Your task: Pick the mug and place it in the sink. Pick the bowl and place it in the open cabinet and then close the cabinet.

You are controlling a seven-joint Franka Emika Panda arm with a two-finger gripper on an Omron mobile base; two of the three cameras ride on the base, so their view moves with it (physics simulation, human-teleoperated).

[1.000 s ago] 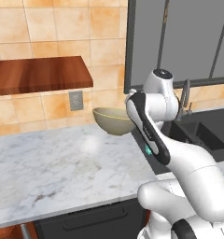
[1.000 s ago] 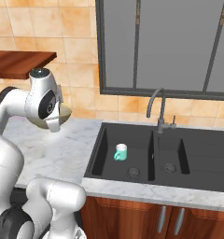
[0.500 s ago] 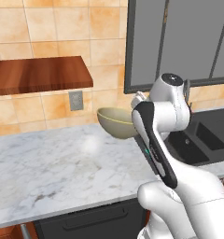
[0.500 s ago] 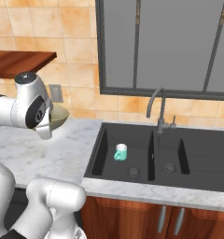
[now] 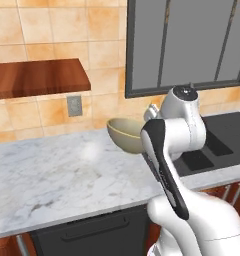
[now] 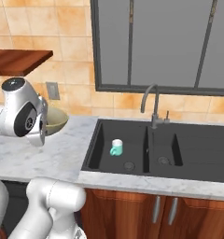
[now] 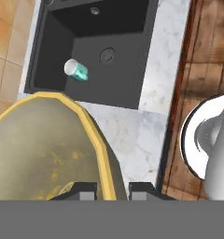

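The tool is pinching the rim of the bowl, one finger inside and one outside, at the bottom of the hand view. The bowl is filling the lower left of that frame and is hanging above the marble tabletop. In the left base view it is sitting mid-frame, just left of the arm. The mug is lying in the sink at upper left; in the right base view it is standing in the left basin.

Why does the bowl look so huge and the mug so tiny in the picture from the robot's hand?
In the hand view the bowl sits right at the camera, so it looms large; the mug lies far off in the sink. In the right base view the bowl and mug look normally sized.
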